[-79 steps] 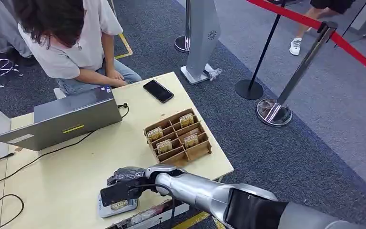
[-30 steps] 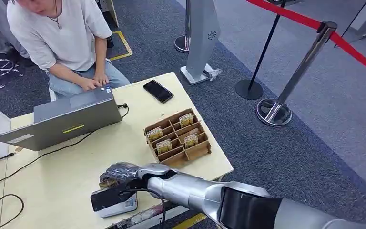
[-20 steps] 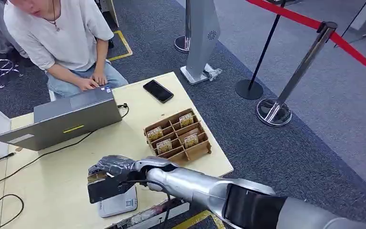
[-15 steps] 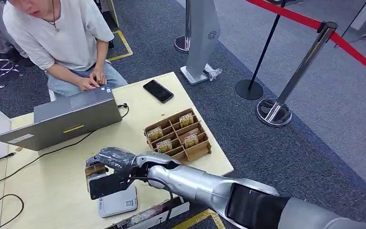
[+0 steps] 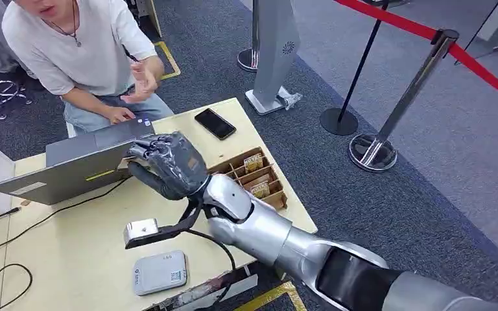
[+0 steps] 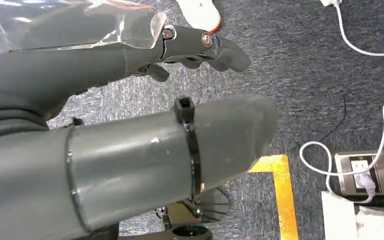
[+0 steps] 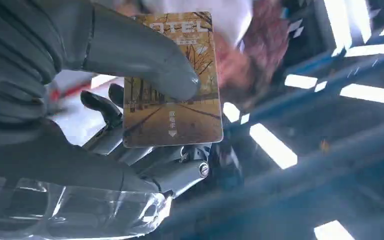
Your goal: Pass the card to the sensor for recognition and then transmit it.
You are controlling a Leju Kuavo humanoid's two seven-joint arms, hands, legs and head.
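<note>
card [image 7: 172, 82] pinched in right robot hand [image 5: 168, 165] above cream table [image 5: 71, 253], grey carpet [image 5: 376, 214] around.

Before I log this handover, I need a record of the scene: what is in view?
card: one, autumn-tree print, held in right hand
sensor: one, white-grey, table's near edge
tray: one, brown wood, holds cards, table's right side
laptop: one, grey, table's far left
phone: one, black, table's far edge
table: one, pale yellow
posts: two, red rope, on carpet
person: one, white shirt, behind laptop
right hand: raised above table
left hand: grey, over carpet
</note>
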